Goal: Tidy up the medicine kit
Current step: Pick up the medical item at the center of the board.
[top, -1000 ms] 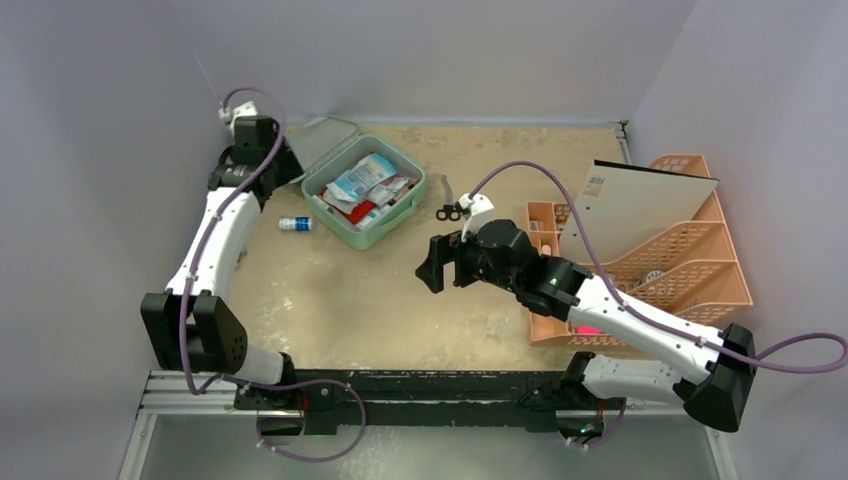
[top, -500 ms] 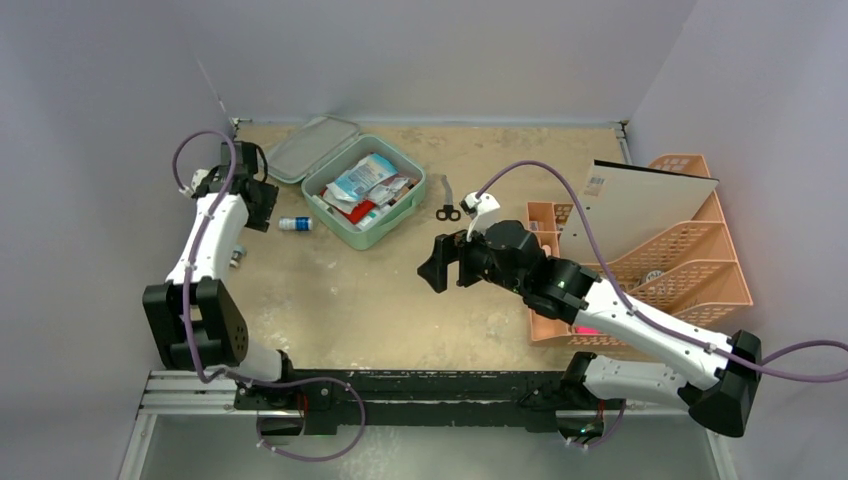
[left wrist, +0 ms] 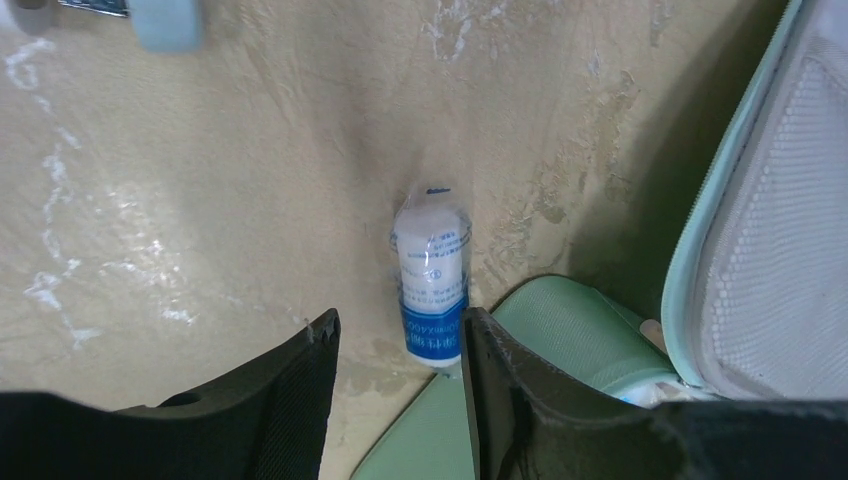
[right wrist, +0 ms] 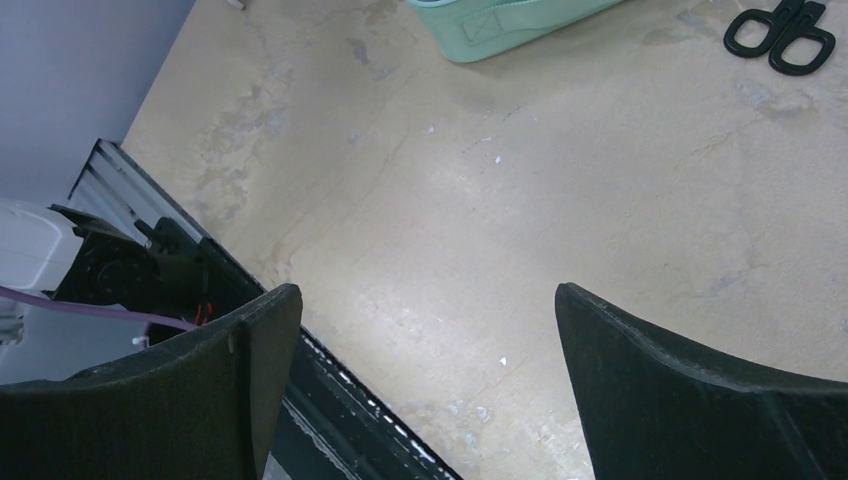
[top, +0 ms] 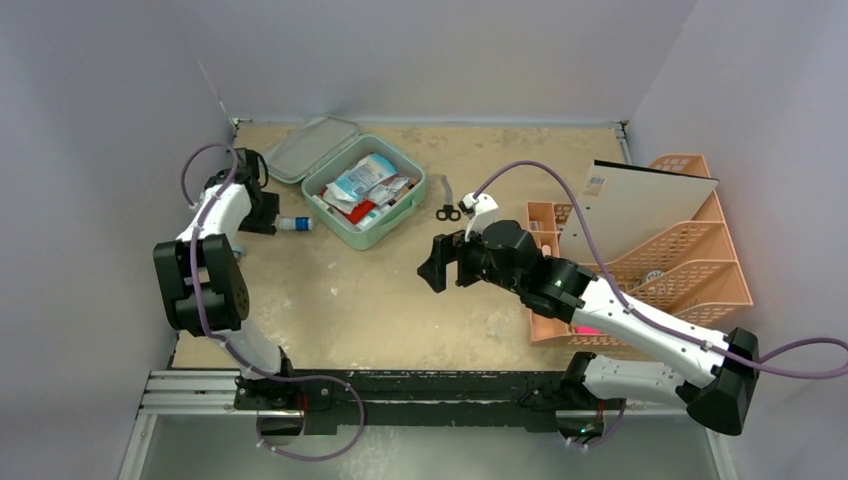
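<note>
The medicine kit [top: 392,228], a mint-green case, lies open at the back left with packets inside and its lid [top: 310,148] flat behind it. A small white tube with a blue label [top: 295,224] lies on the table just left of the case. My left gripper [top: 264,212] is low beside this tube. In the left wrist view the tube [left wrist: 432,290] lies just ahead of my left gripper [left wrist: 400,320], near the right finger, with a gap on its left side; the case wall [left wrist: 565,325] is beside it. My right gripper [top: 437,265] hovers open and empty mid-table.
Black scissors [top: 448,211] lie right of the case, also in the right wrist view as scissors [right wrist: 780,35]. A peach lattice rack [top: 690,250] with a white board [top: 640,190] stands at the right. A pale blue object [left wrist: 165,20] lies to the front left of the tube.
My left arm has swung from beside the lid down to the tube and its jaws have narrowed. The right arm has barely moved.
</note>
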You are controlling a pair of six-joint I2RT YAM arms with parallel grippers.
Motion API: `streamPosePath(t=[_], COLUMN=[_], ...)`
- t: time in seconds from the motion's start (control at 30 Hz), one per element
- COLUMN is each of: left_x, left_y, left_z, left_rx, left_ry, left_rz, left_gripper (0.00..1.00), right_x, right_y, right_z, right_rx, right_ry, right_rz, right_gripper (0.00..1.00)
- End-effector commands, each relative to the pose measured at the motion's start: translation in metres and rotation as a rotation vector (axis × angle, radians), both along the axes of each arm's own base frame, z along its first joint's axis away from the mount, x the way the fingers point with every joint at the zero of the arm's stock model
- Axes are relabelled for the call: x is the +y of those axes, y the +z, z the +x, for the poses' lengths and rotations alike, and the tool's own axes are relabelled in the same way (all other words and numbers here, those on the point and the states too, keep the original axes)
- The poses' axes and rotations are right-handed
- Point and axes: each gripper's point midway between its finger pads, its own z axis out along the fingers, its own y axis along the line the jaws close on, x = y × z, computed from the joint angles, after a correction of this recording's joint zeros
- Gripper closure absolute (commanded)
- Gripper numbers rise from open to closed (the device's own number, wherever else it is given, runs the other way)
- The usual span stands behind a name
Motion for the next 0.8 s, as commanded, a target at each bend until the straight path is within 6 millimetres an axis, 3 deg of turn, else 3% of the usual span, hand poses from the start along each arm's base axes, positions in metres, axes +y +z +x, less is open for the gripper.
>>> streamPosePath(t=[0.0,0.23,0.57,0.77], left_x=[0.0,-0.006,-0.007,-0.007], left_y=[-0.005,-0.022,-0.042,-0.051], left_z=[0.022,0.035,0.035,0.034], left_rx=[-0.057,-0.048,-0.007,0.015], left_ry=[-0.001,-0.035,-0.032,-0.037], left_rz=[-0.031,-0.071,-0.085,-0.085], left_gripper=[0.54,0.52,0.51,0.55], right_x=[-0.001,0.002,0.004,0.004], right_y=[0.001,0.0,-0.002,-0.001], right_z=[0.006,0.006,0.006,0.006], right_rx=[-0.02,-0.012,-0.005,-0.002], right_ry=[-0.02,-0.018,-0.018,-0.015], right_rz=[-0.017,-0.016,-0.017,-0.014], right_gripper=[0.01,0.01,0.01,0.01])
